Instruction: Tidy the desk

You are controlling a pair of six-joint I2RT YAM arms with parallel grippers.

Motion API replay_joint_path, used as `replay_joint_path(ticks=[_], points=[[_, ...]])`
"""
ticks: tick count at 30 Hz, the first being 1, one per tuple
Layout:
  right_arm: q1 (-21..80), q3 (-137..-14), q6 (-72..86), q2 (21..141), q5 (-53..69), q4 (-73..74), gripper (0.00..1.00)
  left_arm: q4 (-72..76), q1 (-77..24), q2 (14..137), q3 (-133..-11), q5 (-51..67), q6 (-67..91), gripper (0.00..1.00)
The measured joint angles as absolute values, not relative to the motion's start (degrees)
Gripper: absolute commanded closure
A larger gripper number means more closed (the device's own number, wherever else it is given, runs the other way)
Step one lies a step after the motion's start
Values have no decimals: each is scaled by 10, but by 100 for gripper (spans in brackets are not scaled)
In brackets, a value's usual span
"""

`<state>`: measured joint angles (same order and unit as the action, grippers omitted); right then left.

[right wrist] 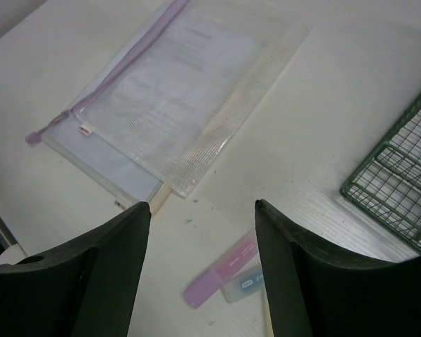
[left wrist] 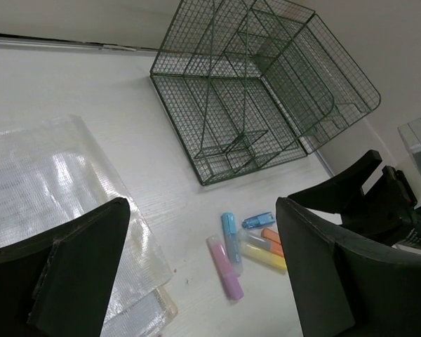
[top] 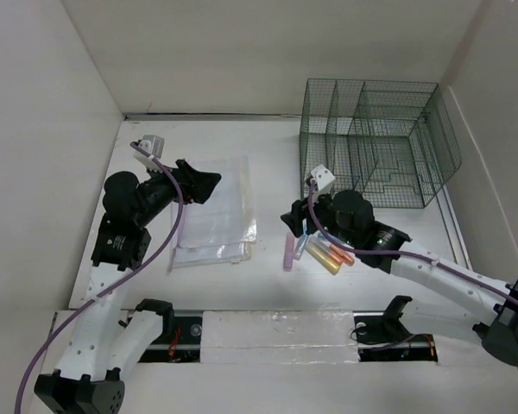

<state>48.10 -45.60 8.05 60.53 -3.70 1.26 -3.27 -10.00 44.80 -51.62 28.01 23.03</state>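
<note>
The desk (top: 272,159) is a broad white matte tabletop that fills the floor of the white-walled enclosure, running from the arm bases at the near edge to the far wall. Toward its far right corner stands a dark green wire-mesh organizer (top: 375,138), its tiered compartments holding nothing that can be seen. Left of centre lies a stack of clear zip pouches (top: 216,211), flat on the surface and slightly fanned; the right wrist view shows a purple zipper along one edge of the top pouch. Between the pouches and the organizer, near the middle of the desk, is a small loose cluster of highlighters (top: 321,254): a pink highlighter (top: 288,253) lies nearest the pouches, with pale blue, yellow and orange ones just beside it, and a small blue piece close to them. The left gripper (top: 203,183) hangs over the far left part of the pouch stack, its jaws spread wide with nothing between them. The right gripper (top: 292,221) hovers just beyond the highlighter cluster, its jaws also wide apart and empty, the pink highlighter visible on the desk below the gap.
</note>
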Motion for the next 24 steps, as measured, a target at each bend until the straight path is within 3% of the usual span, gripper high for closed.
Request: replay_joint_path(ticks=[5, 6, 8, 9, 10, 13, 15, 16, 17, 20, 24], points=[[481, -449, 86, 616, -42, -12, 46, -32, -100, 452, -515, 275, 230, 21], [481, -449, 88, 622, -44, -18, 53, -32, -100, 453, -515, 271, 231, 22], [481, -449, 88, 637, -48, -30, 77, -32, -100, 456, -515, 260, 232, 28], [481, -449, 89, 646, -51, -37, 94, -33, -100, 458, -515, 253, 234, 30], [481, -449, 90, 658, -55, -44, 100, -33, -100, 461, -515, 246, 234, 31], [481, -451, 96, 700, -71, -59, 100, -36, -100, 469, -515, 218, 239, 42], [481, -461, 101, 739, -83, -61, 100, -46, -100, 484, -515, 186, 247, 54], [480, -469, 105, 757, -88, -60, 100, -46, -100, 484, -515, 186, 247, 54], [477, -481, 110, 779, -92, -60, 85, -48, -100, 490, -514, 174, 255, 58], [459, -524, 130, 850, -85, -72, 60, -47, -101, 510, -512, 143, 276, 64], [432, -569, 147, 927, -53, -83, 51, -27, -102, 538, -478, 114, 310, 66]])
